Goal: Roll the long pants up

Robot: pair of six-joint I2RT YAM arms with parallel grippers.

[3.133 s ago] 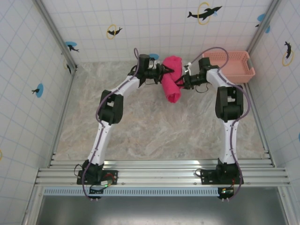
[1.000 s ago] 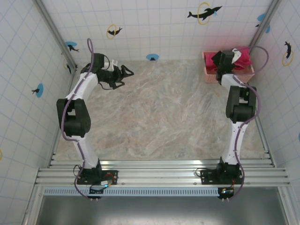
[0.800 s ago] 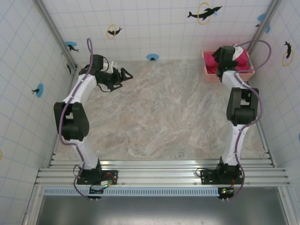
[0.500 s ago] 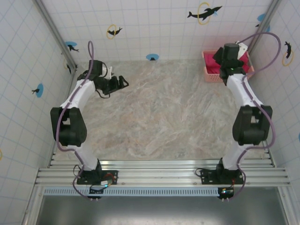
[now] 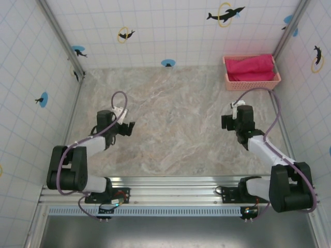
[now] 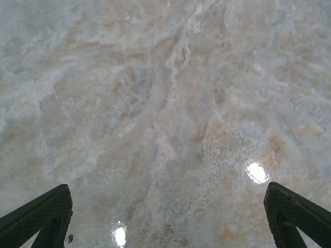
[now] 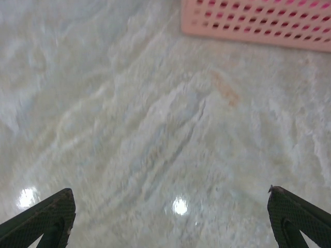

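My left gripper [image 5: 127, 127] hangs low over the marble table [image 5: 176, 155], jaws spread wide, with bare stone between them. My right gripper [image 5: 235, 122] is spread just as wide and holds nothing. The long pants [image 5: 250, 67] are in neither grip. They lie bunched inside the salmon-pink basket [image 5: 252, 82], well ahead of my right jaws and slightly to their right, and far ahead and off to the right of my left jaws. In my right wrist view, the basket's lattice wall [image 7: 258, 23] stands beyond the open gap [image 7: 168, 212], with magenta showing through its holes. My left wrist view shows both fingers [image 6: 41, 212] at the lower corners.
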